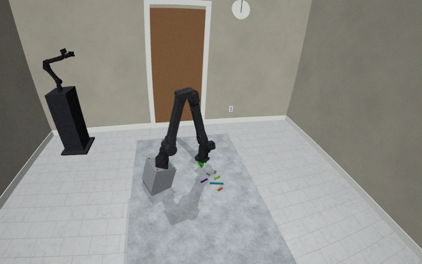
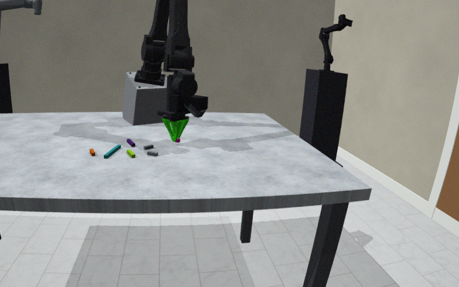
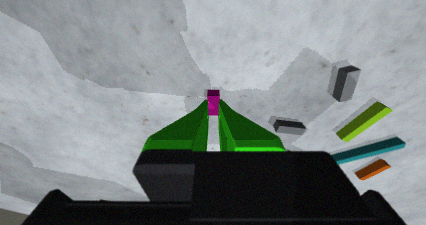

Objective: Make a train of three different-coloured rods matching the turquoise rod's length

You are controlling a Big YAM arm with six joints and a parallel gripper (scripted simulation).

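My gripper has green fingers and is shut on a small magenta rod, held just above the table. The other rods lie loose and apart to one side. They are two grey rods, a lime rod, a purple rod, the turquoise rod and an orange rod. The purple rod is hidden in the wrist view.
The arm's grey base block stands on the table behind the rods. A black pedestal with another arm stands off the table's right edge. The table's front edge is far from the rods.
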